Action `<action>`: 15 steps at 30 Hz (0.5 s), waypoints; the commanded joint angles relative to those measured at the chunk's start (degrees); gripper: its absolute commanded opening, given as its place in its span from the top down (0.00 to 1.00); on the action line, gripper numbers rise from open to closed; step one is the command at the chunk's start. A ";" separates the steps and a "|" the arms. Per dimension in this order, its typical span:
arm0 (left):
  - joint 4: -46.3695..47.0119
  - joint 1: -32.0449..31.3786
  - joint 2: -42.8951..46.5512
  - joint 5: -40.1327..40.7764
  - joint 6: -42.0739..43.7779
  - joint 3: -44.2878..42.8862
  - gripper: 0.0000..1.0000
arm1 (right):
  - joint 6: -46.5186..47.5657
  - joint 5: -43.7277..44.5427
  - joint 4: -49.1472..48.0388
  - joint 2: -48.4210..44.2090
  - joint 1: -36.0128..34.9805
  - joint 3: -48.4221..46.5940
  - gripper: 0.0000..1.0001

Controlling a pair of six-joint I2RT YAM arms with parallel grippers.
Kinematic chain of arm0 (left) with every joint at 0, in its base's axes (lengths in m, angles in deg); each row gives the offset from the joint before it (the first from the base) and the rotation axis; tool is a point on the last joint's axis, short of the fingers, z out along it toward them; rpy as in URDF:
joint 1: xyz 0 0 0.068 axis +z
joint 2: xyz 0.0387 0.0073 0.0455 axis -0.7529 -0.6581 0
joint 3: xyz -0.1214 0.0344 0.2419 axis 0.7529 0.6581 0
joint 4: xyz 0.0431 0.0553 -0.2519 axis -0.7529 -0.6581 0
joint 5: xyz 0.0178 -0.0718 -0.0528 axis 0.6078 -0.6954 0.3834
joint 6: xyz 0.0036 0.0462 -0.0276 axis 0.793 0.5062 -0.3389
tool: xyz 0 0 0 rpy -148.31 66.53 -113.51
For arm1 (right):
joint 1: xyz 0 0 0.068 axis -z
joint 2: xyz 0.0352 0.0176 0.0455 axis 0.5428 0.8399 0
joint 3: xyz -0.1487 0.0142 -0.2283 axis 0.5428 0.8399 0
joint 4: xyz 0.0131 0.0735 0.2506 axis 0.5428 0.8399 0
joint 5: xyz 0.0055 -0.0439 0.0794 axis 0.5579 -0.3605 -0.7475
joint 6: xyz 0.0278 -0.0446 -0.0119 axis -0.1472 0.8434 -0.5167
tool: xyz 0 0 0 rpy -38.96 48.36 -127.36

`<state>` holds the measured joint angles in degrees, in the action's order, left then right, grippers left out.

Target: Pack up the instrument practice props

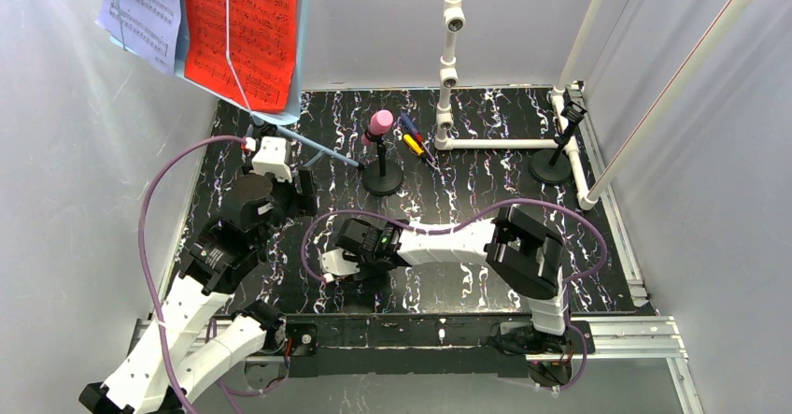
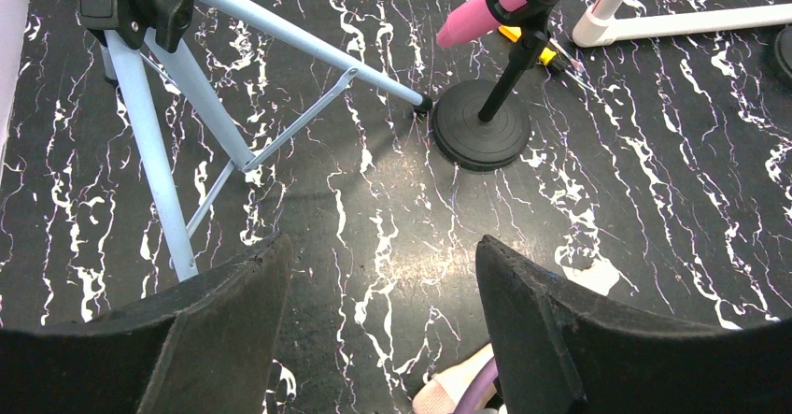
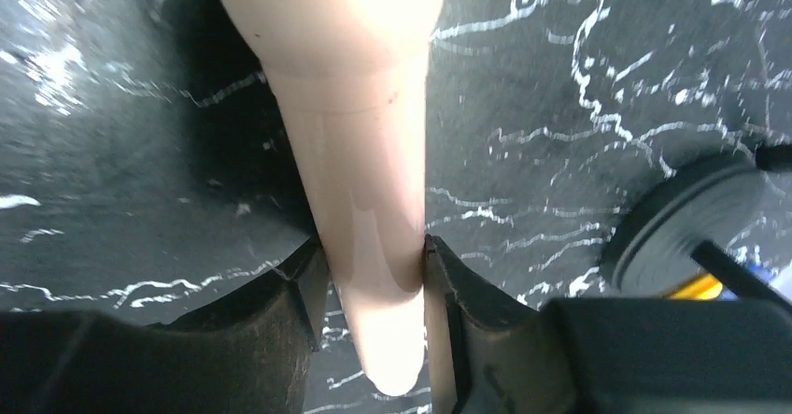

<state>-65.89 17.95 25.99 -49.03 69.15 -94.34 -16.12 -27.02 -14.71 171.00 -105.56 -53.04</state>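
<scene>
Broadly, a black, white-veined table point(image 1: 467, 288) fills the space between pale walls, with both arms bolted at its near edge. At the far right a white PVC pipe frame point(image 1: 450, 54) stands on it, with uprights rising out of view. At the far left stands the pale-blue music rack point(image 1: 301, 68) on tripod legs point(image 2: 154, 166); one leg's foot ends just beside the base of the middle holder. A red page point(image 1: 241, 21) covers most of the rack's face, and a lavender page point(image 1: 140, 3) hangs beside it on the left. Two black round-based holders sit on the table: the middle holder point(image 1: 382, 178) near the far centre, and the right holder point(image 1: 551, 164) inside the pipe frame's corner, carrying nothing. The left pincer point(image 2: 378, 255) hovers over bare table near the tripod, its jaws spread wide and released around nothing. The right pincer point(image 3: 374, 255), low over the near centre, is clenched on the handle of the beige microphone point(image 3: 360, 152), a finger pressed against each side; whether that microphone touches the table cannot be told. The pink microphone point(image 1: 379, 122) sits tilted in the middle holder's clip. Two small tools, one yellow and one blue and red, lie just to the right of it.
</scene>
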 commanded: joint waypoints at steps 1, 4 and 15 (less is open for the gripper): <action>0.69 0.31 0.82 -0.48 -0.11 0.23 0.30 | 3.04 10.38 2.99 -0.67 0.49 2.59 0.73; 0.70 0.35 0.90 -0.85 -0.11 0.23 0.30 | 3.33 14.38 1.96 -2.83 2.86 5.76 0.79; 0.81 0.40 1.14 -1.67 -0.08 0.23 0.30 | 6.76 24.23 -7.09 -14.08 19.81 16.24 0.81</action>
<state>-65.87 17.99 26.58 -50.10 69.15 -94.32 -12.23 -8.31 -16.98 161.85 -90.34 -38.51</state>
